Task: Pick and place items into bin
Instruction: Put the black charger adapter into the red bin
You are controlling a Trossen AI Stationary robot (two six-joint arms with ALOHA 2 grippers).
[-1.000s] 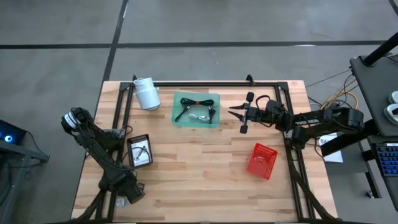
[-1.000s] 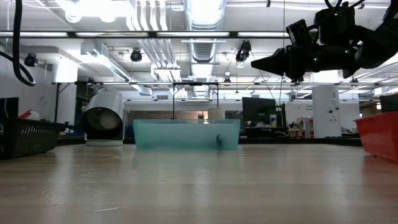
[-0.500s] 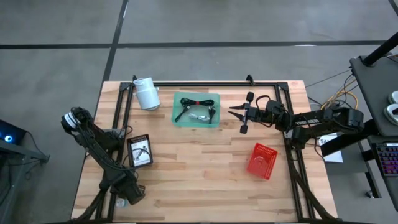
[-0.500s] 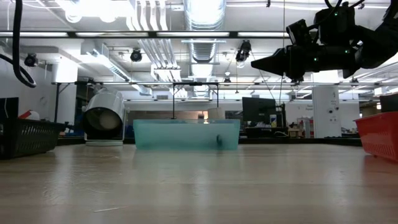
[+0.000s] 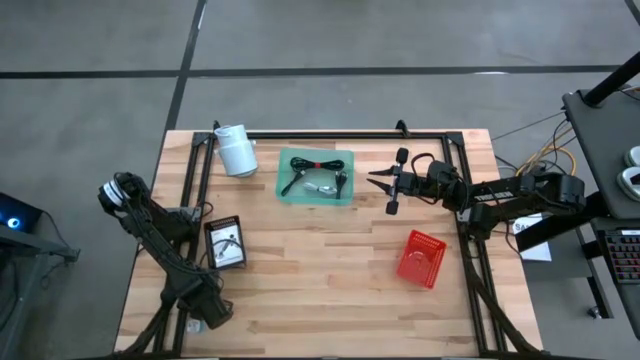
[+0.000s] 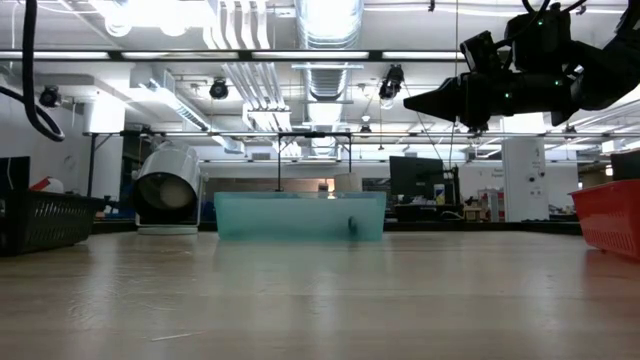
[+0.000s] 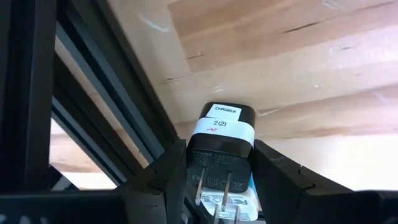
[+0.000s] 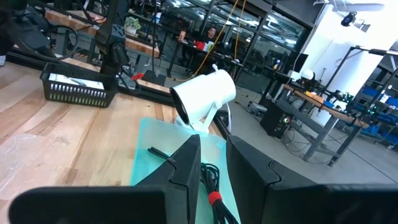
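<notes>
The task is judged to be at an early stage. The teal tray at the far middle of the table is seen to hold the items: a coiled black cable bundle tied with a red band, a second black cable and a small pale item. None of these has been moved to the red bin, which stands on the right side of the table and appears empty from above. A black basket on the left side is seen to hold a white card with something dark on it; what it is cannot be told.

The left gripper is held low at the table's near-left edge, and its fingers are pinched on a black plug-in charger with a white label and two metal prongs, as shown in the left wrist view. This charger remains to be carried to a bin.

The right gripper is held in the air just beside the tray's right edge, pointed towards it; its fingers are seen nearly pressed together with nothing between them. The white lamp is left standing beside the tray's far-left corner
</notes>
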